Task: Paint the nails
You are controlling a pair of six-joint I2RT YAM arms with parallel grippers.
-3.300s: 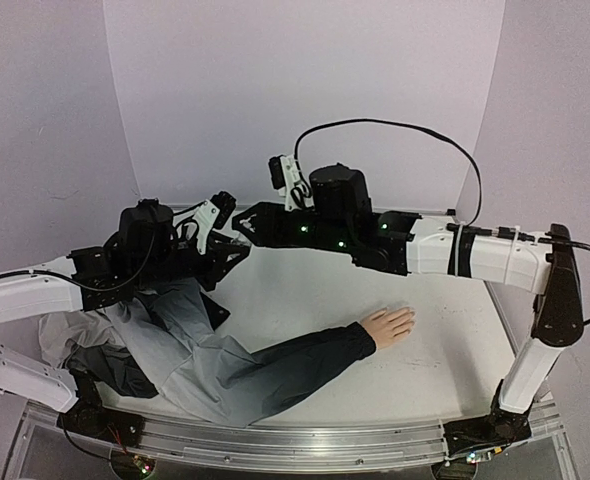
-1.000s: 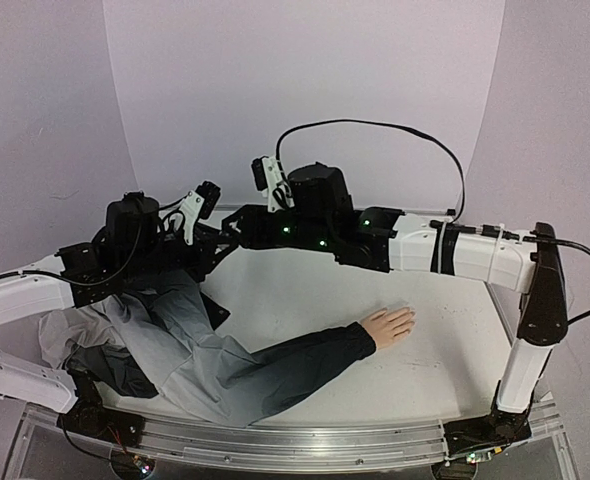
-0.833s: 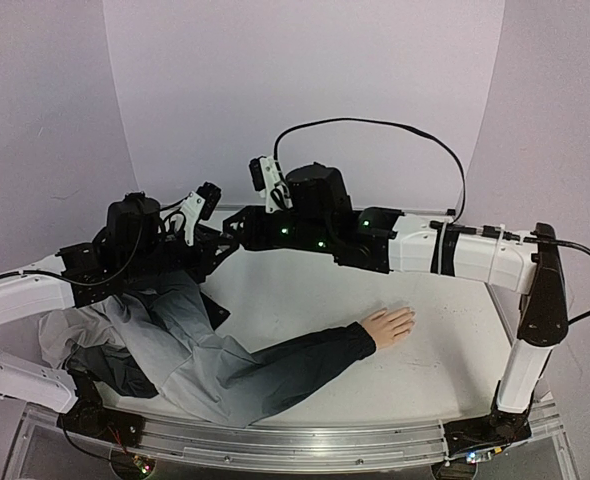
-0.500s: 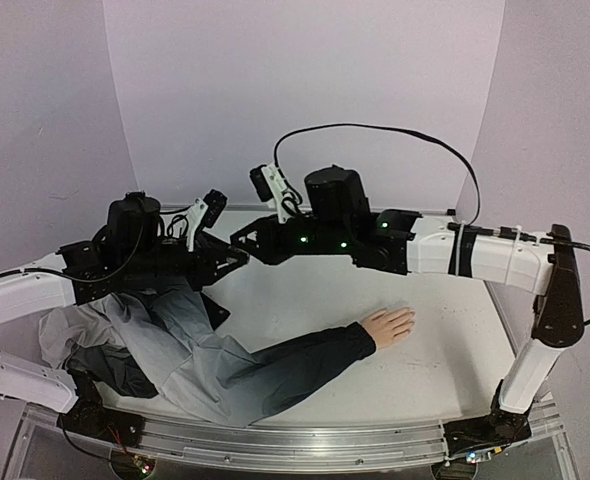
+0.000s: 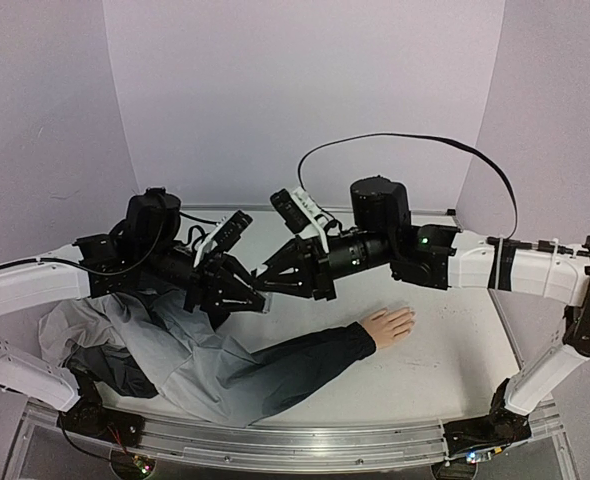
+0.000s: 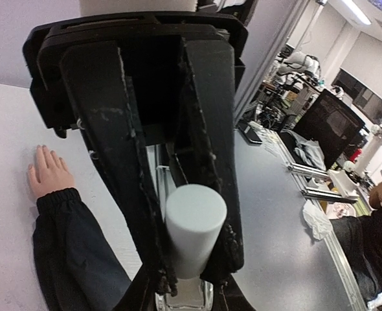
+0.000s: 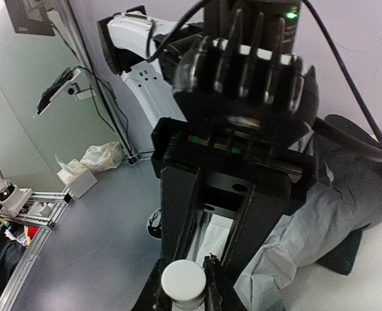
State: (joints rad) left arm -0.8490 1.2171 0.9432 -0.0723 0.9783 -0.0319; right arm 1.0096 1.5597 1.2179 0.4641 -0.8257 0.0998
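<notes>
Two-sided clamping on one bottle [image 6: 184,299] above the table [image 5: 445,350]: clenching left gripper [image 5: 255,300] on the clear base, clenching right gripper [image 5: 271,284] on the white cap [image 6: 194,223]. Pointing both sets of fingertips toward each other, almost meeting. Leaving nails [image 5: 408,318] on the peach hand [image 5: 388,325], lying flat on the table at the dark sleeve [image 5: 305,360] end, right of both grippers and well apart from them
</notes>
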